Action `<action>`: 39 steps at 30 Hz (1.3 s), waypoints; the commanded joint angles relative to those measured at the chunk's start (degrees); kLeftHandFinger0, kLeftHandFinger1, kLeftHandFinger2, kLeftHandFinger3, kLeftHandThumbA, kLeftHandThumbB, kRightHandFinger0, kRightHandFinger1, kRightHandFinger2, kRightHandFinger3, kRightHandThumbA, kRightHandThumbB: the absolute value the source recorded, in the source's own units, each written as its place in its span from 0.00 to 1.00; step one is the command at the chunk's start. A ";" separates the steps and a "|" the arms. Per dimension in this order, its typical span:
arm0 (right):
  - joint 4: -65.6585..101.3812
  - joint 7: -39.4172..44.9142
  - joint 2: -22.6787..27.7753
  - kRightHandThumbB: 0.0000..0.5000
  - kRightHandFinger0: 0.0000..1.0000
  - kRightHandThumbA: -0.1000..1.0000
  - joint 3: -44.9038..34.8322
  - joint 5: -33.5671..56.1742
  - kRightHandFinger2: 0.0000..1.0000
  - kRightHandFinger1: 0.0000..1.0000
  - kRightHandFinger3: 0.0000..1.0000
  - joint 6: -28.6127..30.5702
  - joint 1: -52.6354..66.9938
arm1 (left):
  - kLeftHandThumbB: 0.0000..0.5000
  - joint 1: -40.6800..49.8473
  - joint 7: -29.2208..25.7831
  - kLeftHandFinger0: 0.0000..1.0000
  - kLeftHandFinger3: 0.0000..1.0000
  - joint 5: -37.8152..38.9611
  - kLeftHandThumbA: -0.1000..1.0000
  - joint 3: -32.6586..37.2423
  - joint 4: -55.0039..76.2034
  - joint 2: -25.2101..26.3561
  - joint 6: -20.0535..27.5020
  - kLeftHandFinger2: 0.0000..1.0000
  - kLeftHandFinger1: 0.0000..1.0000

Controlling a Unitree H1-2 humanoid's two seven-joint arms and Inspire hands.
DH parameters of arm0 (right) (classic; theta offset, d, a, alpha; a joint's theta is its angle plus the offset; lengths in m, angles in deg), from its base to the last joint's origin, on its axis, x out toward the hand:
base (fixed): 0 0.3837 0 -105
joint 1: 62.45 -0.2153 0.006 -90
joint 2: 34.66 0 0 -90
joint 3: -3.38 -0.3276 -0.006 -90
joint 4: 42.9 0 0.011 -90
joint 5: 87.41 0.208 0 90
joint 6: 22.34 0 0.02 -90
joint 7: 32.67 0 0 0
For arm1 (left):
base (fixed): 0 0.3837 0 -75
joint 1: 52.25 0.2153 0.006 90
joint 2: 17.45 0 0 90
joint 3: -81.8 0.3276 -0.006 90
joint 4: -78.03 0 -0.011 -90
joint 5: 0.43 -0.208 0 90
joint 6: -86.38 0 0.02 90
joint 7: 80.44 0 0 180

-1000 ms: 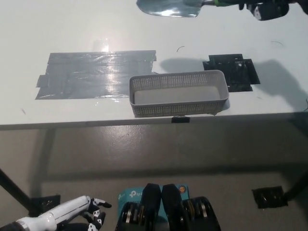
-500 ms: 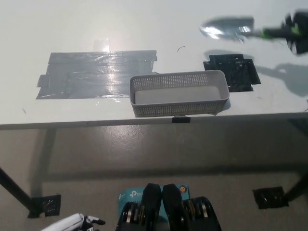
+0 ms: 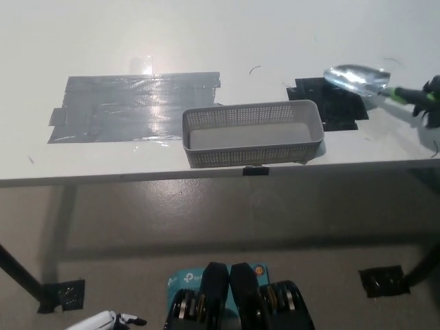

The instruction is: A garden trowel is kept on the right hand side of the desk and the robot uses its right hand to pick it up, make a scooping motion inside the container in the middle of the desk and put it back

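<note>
The black right hand (image 3: 433, 102), at the frame edge right of the grey perforated plastic basket (image 3: 252, 135), is clamped on the green-and-black handle of the silver metal garden trowel (image 3: 359, 78). The trowel's long axis runs left to right, with the blade pointing left and slightly away, over the black tape patch (image 3: 340, 113) behind the basket's right end. The white left hand (image 3: 103, 320) rests far below-left of the basket; I cannot tell whether it is open or closed. The writing on the teal label (image 3: 184, 280) below the basket is too small to read.

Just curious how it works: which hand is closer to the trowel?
Right. The right hand grips the trowel handle at the picture's right edge; the left hand sits below the desk.
</note>
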 commanded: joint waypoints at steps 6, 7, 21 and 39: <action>4.25 1.64 0.27 0.20 0.50 0.07 2.59 3.43 0.72 0.60 1.00 3.22 -0.25 | 0.84 -0.28 -1.29 0.80 1.00 -0.66 1.00 -0.98 2.09 0.72 -0.68 0.94 0.81; 4.09 4.49 0.86 0.36 0.89 0.37 4.99 1.80 1.00 1.00 1.00 2.38 -0.89 | 0.82 -0.24 -1.63 0.79 1.00 -0.34 1.00 -0.90 2.14 0.84 -0.68 0.94 0.81; 8.44 14.78 6.04 1.00 1.00 0.97 13.75 -2.45 1.00 1.00 1.00 -4.54 -6.56 | 0.90 -0.09 -1.67 0.78 1.00 -0.61 1.00 -1.07 1.93 0.99 -0.68 0.93 0.80; 48.56 23.48 17.91 0.89 1.00 0.77 -3.63 9.39 1.00 1.00 1.00 -12.81 -0.10 | 0.86 0.37 -2.10 0.79 1.00 -0.53 1.00 -2.05 2.23 1.41 -0.68 0.93 0.81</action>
